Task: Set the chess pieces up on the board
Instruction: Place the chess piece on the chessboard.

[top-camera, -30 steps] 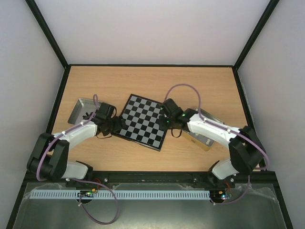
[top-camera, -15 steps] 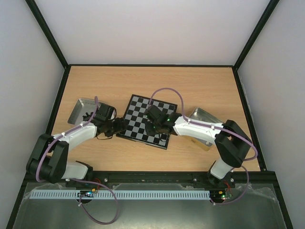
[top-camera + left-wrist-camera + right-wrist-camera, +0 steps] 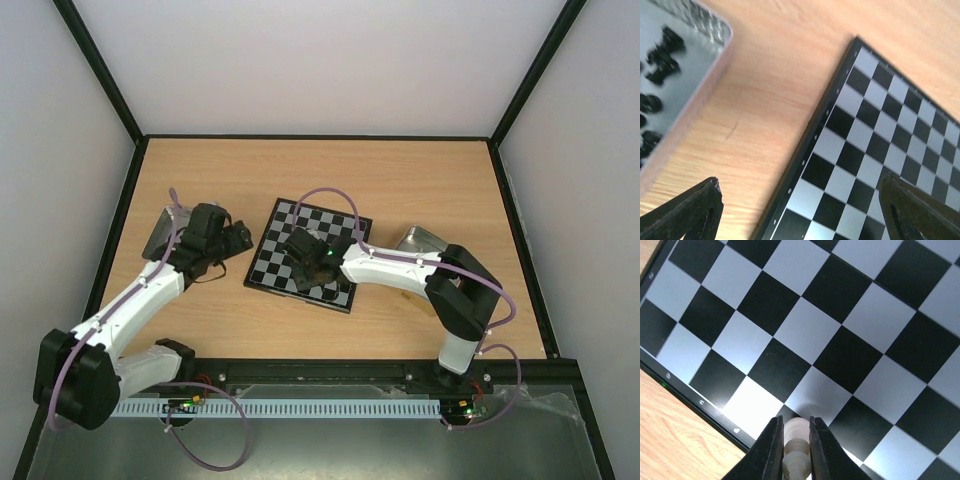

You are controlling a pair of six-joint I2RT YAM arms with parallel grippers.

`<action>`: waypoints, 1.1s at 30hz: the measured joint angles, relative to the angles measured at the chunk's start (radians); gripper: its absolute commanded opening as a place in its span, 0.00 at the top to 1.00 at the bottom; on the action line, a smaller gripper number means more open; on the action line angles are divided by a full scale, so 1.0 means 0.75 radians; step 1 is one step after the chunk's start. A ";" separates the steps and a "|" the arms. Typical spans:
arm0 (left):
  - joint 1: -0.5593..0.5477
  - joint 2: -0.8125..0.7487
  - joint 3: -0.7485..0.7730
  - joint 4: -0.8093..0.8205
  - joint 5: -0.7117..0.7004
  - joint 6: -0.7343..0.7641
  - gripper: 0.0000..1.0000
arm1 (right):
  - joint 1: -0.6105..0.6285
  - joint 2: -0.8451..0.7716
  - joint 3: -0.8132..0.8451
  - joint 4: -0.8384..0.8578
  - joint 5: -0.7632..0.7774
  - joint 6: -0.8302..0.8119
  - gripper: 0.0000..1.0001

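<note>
Cream-white piece [image 3: 796, 440] clamped tight in the right gripper [image 3: 792, 426], standing upright, down low over a dark square in the outermost row of the board [image 3: 270, 258], right next to the black rim. Honestly can't tell if the base is touching the square or just above it. Board lying skewed around the middle of the wooden table [image 3: 420, 175]. Off its left edge, left gripper [image 3: 800, 212] with jaws spread wide apart, gripping nothing, looking down at the rim and the wood beside it. Just past that, a metal tin [image 3: 705, 95] with black pieces [image 3: 662, 55] jumbled inside. Second tin [image 3: 425, 240] over on the right side, partly hidden behind the right arm.
</note>
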 measured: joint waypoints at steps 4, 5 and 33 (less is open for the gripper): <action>0.010 -0.044 0.048 -0.014 -0.076 0.024 0.12 | 0.002 0.005 0.013 -0.031 0.007 -0.007 0.65; 0.013 -0.046 0.056 -0.019 -0.087 0.028 0.11 | 0.002 0.005 0.020 -0.037 0.007 -0.015 0.64; 0.031 -0.044 0.076 -0.040 -0.138 0.048 0.09 | 0.002 0.041 0.027 -0.038 -0.078 0.021 0.82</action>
